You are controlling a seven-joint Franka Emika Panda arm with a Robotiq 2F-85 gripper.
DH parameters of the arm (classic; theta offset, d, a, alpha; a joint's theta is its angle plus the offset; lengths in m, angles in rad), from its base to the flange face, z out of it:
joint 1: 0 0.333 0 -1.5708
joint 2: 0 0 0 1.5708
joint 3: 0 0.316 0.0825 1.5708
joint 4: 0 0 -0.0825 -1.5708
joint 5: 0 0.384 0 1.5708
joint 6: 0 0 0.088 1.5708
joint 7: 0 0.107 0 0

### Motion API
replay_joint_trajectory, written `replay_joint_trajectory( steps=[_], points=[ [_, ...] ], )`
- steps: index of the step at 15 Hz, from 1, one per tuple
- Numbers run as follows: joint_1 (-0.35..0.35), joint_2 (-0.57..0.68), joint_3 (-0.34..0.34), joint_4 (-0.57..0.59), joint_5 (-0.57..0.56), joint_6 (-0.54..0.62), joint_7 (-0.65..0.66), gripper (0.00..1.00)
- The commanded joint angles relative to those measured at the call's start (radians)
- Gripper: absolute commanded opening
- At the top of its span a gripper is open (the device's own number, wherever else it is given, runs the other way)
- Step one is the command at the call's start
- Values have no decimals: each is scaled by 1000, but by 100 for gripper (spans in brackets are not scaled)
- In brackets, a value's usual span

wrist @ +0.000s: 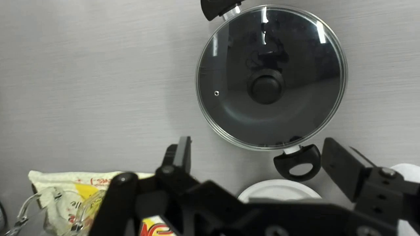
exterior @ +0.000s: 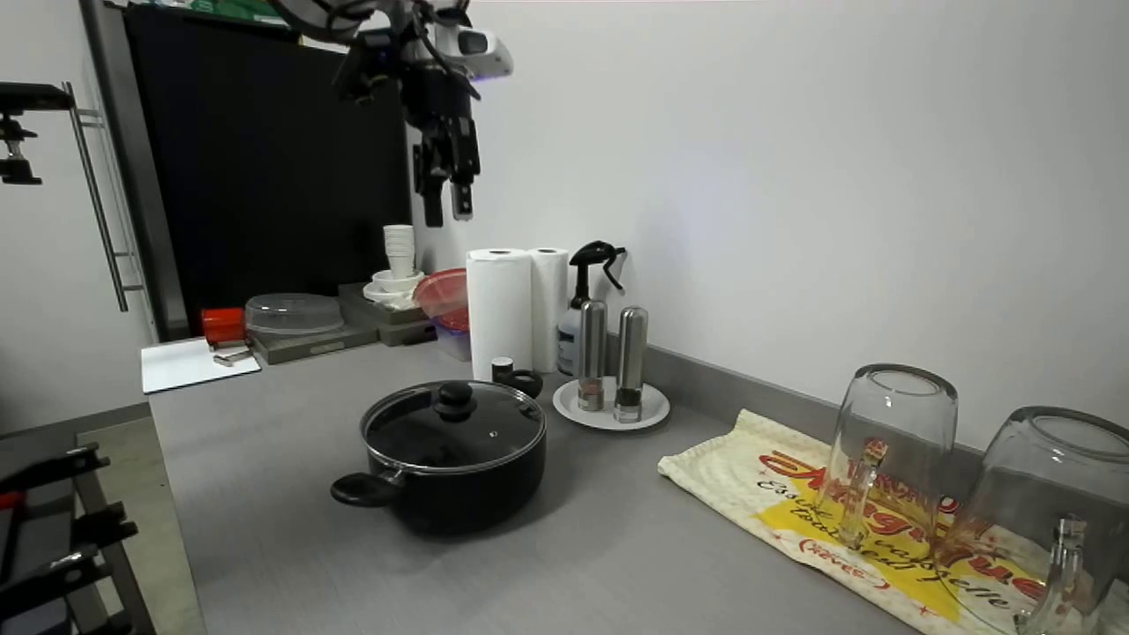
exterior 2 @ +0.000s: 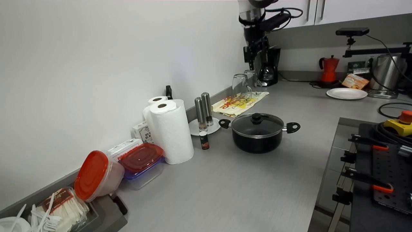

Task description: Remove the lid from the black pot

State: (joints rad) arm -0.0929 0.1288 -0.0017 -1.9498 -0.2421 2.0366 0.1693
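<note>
The black pot [exterior: 472, 503] stands upright on the grey counter; it also shows in an exterior view [exterior 2: 257, 144]. The round glass lid [exterior: 414, 441] with a metal rim and black knob [exterior: 455, 397] sits flat on the pot. In the wrist view the lid [wrist: 236, 114] fills the upper middle, with its knob [wrist: 266, 89] beyond the fingertips. A pot handle [wrist: 282, 165] shows between the fingers, near the right one. My gripper [exterior: 448, 217] is high above the counter, apart from the lid. In the wrist view the gripper [wrist: 257, 140] has its fingers wide apart with nothing held.
Beside the pot are a white plate [exterior: 564, 407] with two metal grinders [exterior: 631, 362], a small spice jar [exterior 2: 204, 140] and paper towel rolls [exterior: 499, 313]. Two upturned glass mugs [exterior: 891, 459] rest on a printed towel [exterior: 723, 454]. A wall runs behind; plastic containers [exterior 2: 96, 177] line it.
</note>
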Motion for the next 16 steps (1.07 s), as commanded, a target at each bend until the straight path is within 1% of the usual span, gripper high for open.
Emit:
replay_joint_trajectory(
  steps=[1,3,6,12,16],
  points=[
    [1,113,-33,44,75,-3,-67,100],
    [-9,151,-47,51,118,-13,-91,100],
    [-10,209,-58,81,145,-25,-96,100],
    [22,378,-41,199,158,-61,-93,100],
    [38,456,-38,255,152,-99,-100,100]
  ],
)
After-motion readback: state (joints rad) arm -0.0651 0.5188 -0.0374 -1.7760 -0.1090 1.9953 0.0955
